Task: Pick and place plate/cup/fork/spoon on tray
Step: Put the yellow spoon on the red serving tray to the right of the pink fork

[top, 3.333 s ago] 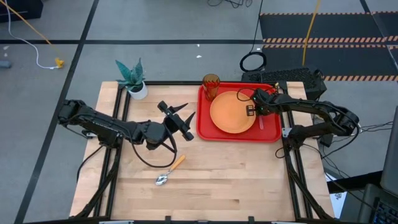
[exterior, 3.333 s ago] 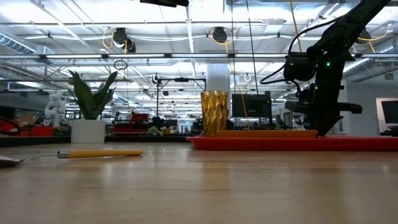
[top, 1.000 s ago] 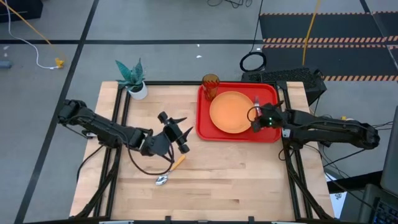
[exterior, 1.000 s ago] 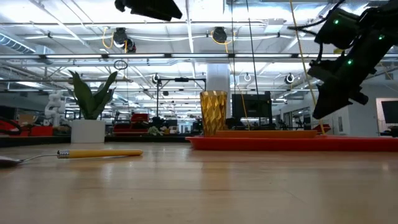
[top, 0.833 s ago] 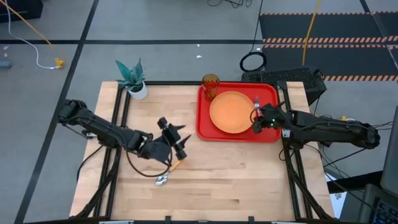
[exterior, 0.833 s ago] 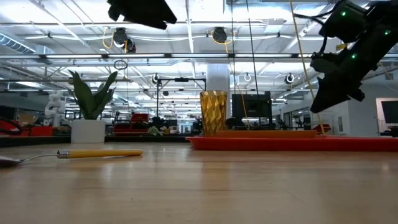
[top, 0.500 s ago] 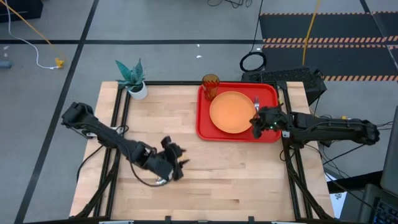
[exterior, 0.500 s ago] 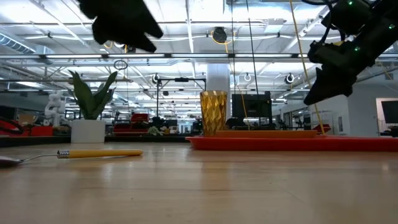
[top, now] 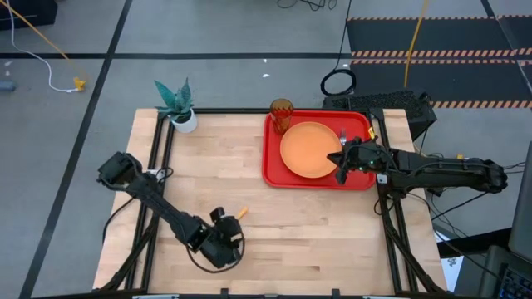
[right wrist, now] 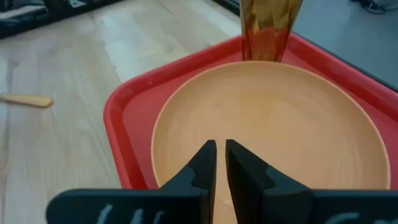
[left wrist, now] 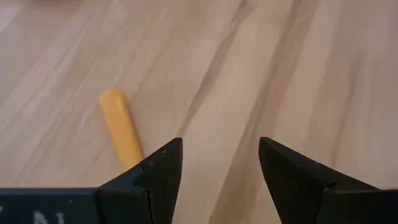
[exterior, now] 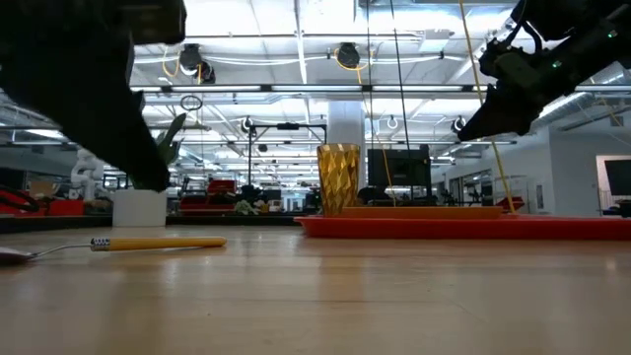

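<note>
Left gripper [left wrist: 219, 163]: half open above spoon [left wrist: 121, 129]. Right gripper [right wrist: 221, 163]: clenched empty over plate [right wrist: 273, 124] on tray [right wrist: 124, 118].

Both arms are matt black with jointed segments. Black cables loop beside the left arm [top: 154, 199]. The fingers [left wrist: 155, 177] are black, tapered wedges.

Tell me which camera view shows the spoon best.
The low view: the spoon lies full length on the table, orange handle and part of the metal bowl visible. The left wrist view shows only its handle beside the open left gripper. The high view shows just the handle tip; the right wrist view, a distant handle end.
</note>
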Controlling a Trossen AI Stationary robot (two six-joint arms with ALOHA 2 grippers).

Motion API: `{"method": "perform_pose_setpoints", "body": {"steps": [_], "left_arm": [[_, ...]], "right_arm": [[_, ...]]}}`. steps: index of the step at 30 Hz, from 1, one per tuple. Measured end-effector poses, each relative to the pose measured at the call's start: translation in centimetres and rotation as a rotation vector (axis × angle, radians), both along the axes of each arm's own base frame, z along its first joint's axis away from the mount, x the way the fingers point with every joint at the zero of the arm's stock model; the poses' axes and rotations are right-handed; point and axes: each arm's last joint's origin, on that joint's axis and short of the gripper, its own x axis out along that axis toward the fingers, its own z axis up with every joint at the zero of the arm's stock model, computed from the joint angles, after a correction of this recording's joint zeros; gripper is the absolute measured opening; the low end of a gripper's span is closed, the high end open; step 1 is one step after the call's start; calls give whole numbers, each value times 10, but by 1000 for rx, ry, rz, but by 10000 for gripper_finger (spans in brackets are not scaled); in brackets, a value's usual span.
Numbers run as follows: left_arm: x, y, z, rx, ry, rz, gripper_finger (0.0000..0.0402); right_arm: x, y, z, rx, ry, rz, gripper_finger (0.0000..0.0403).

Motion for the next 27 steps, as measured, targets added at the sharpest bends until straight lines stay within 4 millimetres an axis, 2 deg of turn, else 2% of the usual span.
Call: {"method": "perform_pose_setpoints", "body": {"steps": [4, 20, 27], "left_arm": [[-3, 1, -10, 19, 46, 35, 213], [-17, 10, -15, 7, 196, 160, 213], [-18, 7, -30, 10, 265, 161, 213]], "right_arm": [[0, 0, 0, -12, 7, 8, 24], [0, 0, 0, -91, 50, 60, 24], [0, 0, 0, -93, 51, 62, 24]]}}
